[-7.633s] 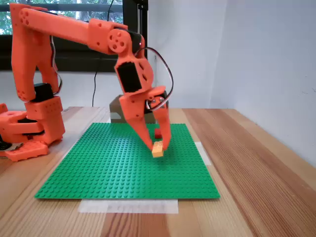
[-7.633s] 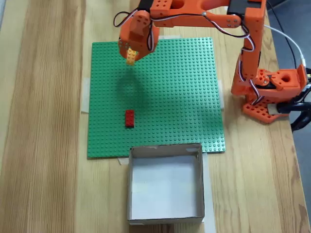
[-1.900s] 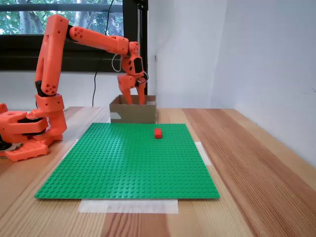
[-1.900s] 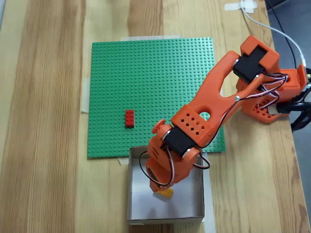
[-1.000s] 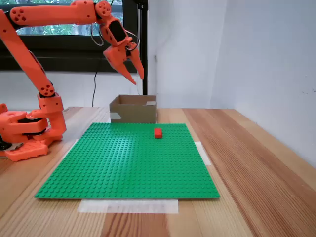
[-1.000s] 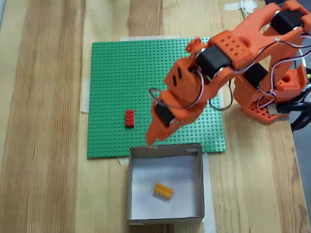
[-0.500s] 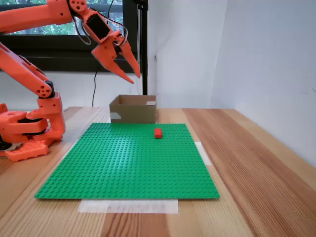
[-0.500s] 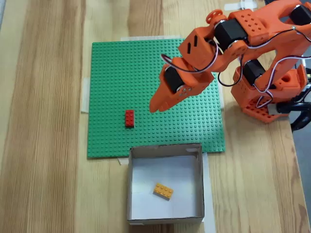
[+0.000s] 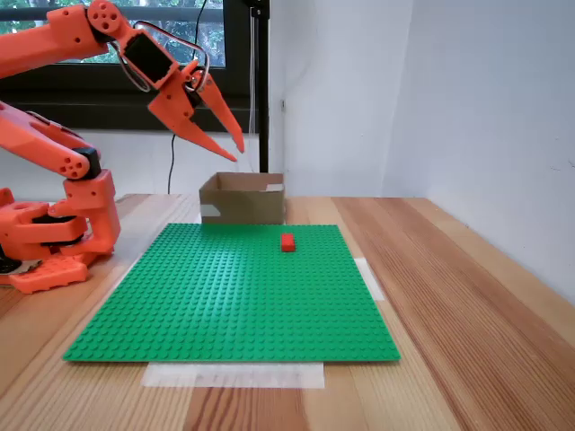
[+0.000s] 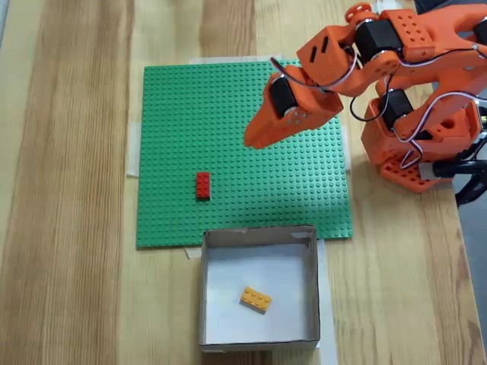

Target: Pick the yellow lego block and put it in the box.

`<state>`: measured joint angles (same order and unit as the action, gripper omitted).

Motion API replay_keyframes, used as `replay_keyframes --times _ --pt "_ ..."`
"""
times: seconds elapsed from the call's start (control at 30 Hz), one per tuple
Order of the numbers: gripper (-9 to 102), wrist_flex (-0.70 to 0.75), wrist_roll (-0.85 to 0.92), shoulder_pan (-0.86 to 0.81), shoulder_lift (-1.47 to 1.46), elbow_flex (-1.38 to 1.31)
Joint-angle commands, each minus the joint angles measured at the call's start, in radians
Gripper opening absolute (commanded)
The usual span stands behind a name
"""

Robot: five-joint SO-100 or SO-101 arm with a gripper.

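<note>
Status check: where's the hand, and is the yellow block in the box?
Hand open, empty, raised above the green baseplate. Yellow lego block lying inside the box. Red brick on baseplate, nothing in the way.

Yellow lego block [image 10: 256, 299] now inside box [image 10: 259, 236].

The green baseplate [image 10: 228, 114] lies open except for a red brick [image 10: 202, 185] near its box-side edge. The box [image 10: 312, 281] stands against that edge, its walls ringing the yellow lego block [image 10: 256, 299]. The gripper [image 10: 249, 141] hangs high above the baseplate, leaving passage beneath.
</note>
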<state>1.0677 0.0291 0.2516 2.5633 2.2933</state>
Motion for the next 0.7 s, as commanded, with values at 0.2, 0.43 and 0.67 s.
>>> replay_keyframes --times 0.2,0.43,0.67 --pt "4 0.000 -0.003 -0.066 0.153 0.080" --pt "5 -0.003 -0.034 -0.126 0.225 0.163" --pt "3 -0.035 -0.035 -0.160 0.318 0.275"
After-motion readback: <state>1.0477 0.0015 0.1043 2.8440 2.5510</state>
